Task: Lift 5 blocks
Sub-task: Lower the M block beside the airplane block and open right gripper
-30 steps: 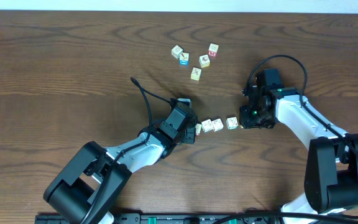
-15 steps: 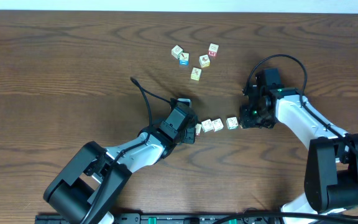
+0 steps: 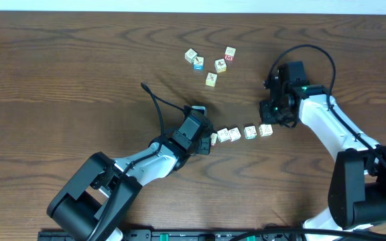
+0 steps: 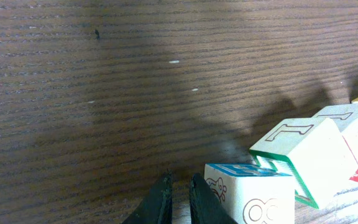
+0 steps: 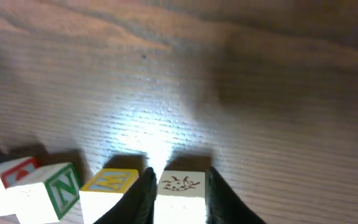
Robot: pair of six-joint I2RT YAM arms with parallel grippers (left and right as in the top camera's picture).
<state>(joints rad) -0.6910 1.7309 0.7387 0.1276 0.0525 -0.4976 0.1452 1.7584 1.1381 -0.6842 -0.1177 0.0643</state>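
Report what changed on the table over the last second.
The right hand pulled back toward the far side of the table, uncovering a block at the right end of the row. Its fingers are raised clear of that block. The left hand, shut at the row's left end, the other row blocks and the loose cubes stayed put.

Holding left gripper (image 4: 180, 183) fingers pressed together at 6 o'clock, gripping nothing; sitting just beside blocks (image 4: 297, 150) trailing from 5 toward 3 o'clock across table (image 4: 104, 93).
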